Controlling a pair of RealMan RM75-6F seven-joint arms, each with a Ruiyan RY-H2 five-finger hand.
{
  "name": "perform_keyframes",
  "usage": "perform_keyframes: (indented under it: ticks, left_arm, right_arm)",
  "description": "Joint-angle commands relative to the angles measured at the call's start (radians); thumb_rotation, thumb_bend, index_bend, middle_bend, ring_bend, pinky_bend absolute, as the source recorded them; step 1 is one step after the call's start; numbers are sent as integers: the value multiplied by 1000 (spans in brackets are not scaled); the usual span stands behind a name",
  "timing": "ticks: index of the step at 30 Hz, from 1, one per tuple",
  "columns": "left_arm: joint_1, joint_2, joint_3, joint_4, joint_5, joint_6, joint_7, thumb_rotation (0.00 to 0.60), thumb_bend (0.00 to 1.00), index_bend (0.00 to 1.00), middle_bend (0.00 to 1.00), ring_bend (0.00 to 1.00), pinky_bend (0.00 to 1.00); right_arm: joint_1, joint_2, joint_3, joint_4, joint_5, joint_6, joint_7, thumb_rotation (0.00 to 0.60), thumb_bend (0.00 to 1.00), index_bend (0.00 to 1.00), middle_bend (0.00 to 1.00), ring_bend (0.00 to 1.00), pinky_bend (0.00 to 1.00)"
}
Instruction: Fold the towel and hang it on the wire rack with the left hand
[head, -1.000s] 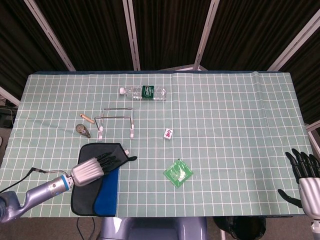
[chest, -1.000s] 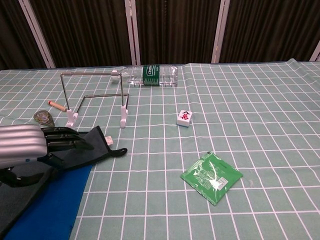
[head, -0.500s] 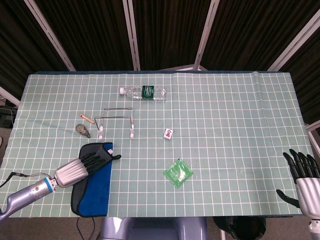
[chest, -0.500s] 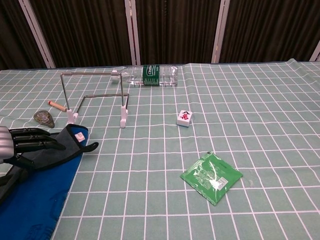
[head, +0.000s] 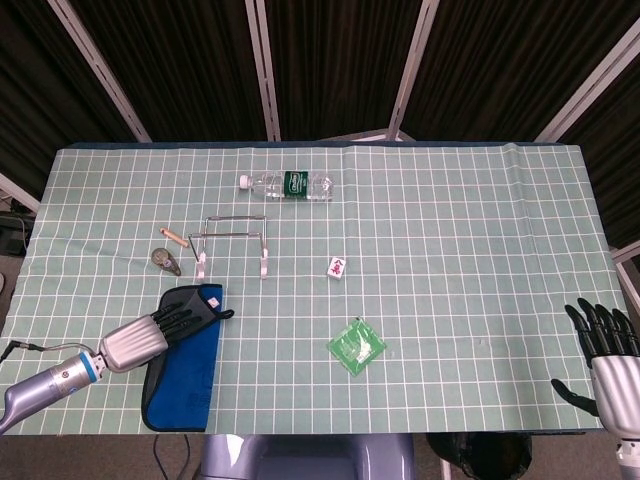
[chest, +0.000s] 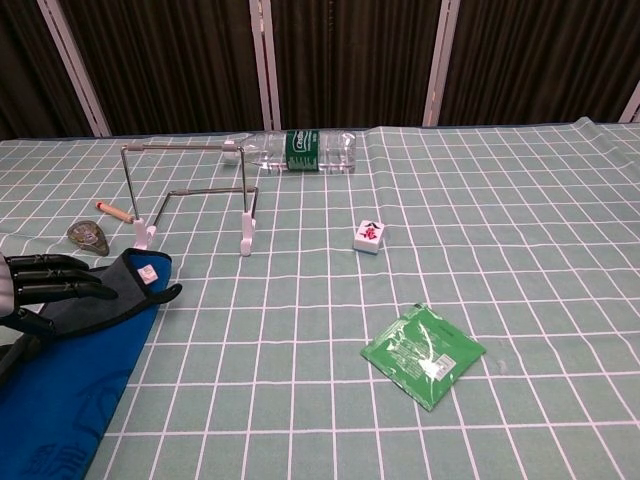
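Observation:
The towel (head: 185, 372), blue with a dark grey side, lies at the table's front left corner, one grey edge lifted (chest: 120, 290). My left hand (head: 172, 320) grips that lifted edge, dark fingers (chest: 50, 277) on top and the thumb poking out beneath it. The wire rack (head: 232, 243) stands upright and bare a little behind the towel, apart from the hand; the chest view shows the wire rack (chest: 190, 195) on its white feet. My right hand (head: 605, 345) hovers off the table's front right corner, fingers spread, holding nothing.
A clear water bottle (head: 287, 184) lies on its side behind the rack. A mahjong tile (head: 339, 267) and a green packet (head: 356, 346) sit mid-table. A small brown lump (head: 166, 260) and a wooden stick (head: 174, 237) lie left of the rack.
My left hand has drawn back to the left with the grey towel edge, uncovering more of the blue side. The right hand stayed nearly still.

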Motion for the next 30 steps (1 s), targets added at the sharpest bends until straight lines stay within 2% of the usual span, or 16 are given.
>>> perform_keyframes:
  ticks: [1, 8, 11, 13, 15, 17, 18, 20, 26, 30]
  left_arm:
    - [3, -2, -1, 11, 1, -4, 0, 600, 597, 728, 0, 0, 0]
    - [8, -11, -8, 28, -1, -9, -3, 600, 598, 718, 0, 0, 0]
    - [10, -13, -7, 34, 2, -8, -2, 600, 598, 668, 0, 0, 0]
    - [12, -13, -7, 36, 2, -7, -5, 600, 511, 552, 0, 0, 0]
    - [14, -13, -8, 40, 3, -5, -2, 600, 252, 225, 0, 0, 0]
    - [17, -12, -7, 43, 3, -4, -5, 600, 79, 27, 0, 0, 0]
    - [18, -10, -6, 42, 3, -1, -13, 600, 28, 0, 0, 0, 0]
    - [20, -5, -6, 43, 5, 13, -28, 600, 0, 0, 0, 0, 0]
    - [30, 22, -20, 37, -5, 58, -55, 600, 0, 0, 0, 0, 0]
    - [29, 53, -54, -7, -38, 90, -99, 600, 0, 0, 0, 0, 0]
  right_arm:
    - [0, 0, -1, -2, -2, 1, -1, 600, 0, 0, 0, 0, 0]
    - [-1, 0, -1, -3, -3, 2, -4, 600, 0, 0, 0, 0, 0]
    - [-1, 1, -1, -3, -3, 3, -3, 600, 0, 0, 0, 0, 0]
    - [0, 1, -1, -3, -1, 0, -3, 600, 0, 0, 0, 0, 0]
    - [0, 1, -2, -3, -2, -1, -4, 600, 0, 0, 0, 0, 0]
    - [0, 0, -2, -3, -4, -1, -6, 600, 0, 0, 0, 0, 0]
    - [0, 0, -2, -3, -4, -1, -6, 600, 0, 0, 0, 0, 0]
    - [0, 0, -2, -3, -4, 0, -6, 600, 0, 0, 0, 0, 0]
    - [0, 0, -3, -4, -6, 1, -5, 600, 0, 0, 0, 0, 0]
    - [-1, 2, -4, -6, -8, 1, -2, 600, 0, 0, 0, 0, 0]
